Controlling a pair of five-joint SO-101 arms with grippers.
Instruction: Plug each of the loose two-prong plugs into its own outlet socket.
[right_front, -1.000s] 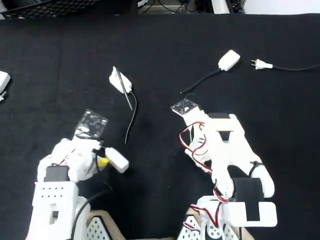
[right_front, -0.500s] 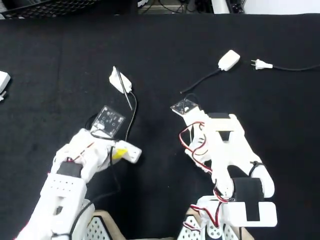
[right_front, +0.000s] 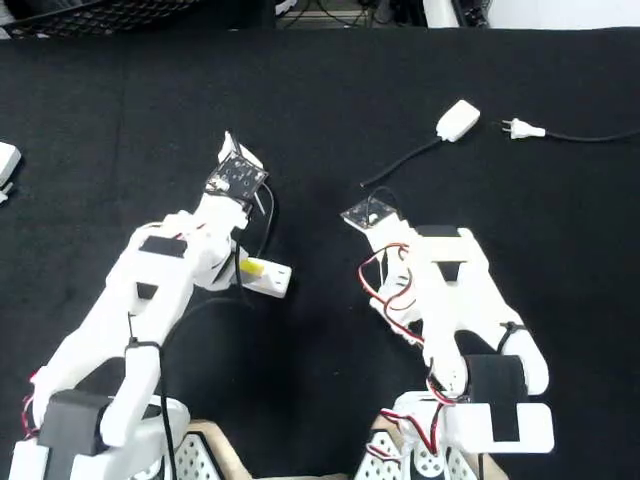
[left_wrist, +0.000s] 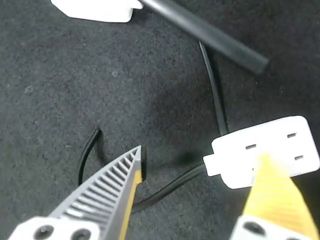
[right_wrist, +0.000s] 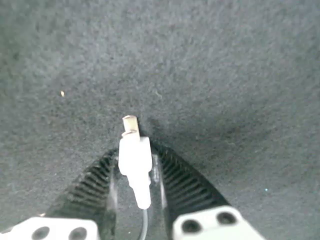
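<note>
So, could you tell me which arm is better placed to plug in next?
Right, probably. The right gripper is shut on a two-prong plug, with the prongs free ahead. The left gripper is open and holds nothing; a white socket lies right beside it.

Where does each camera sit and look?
High view: above, looking down at the black cloth table; both white arms show.
Left wrist view: on the left wrist, facing the white plastic outlet socket past the open left claw.
Right wrist view: on the right wrist, facing the white two-prong plug in the right claw.
Shared: high and left views show the socket.
</note>
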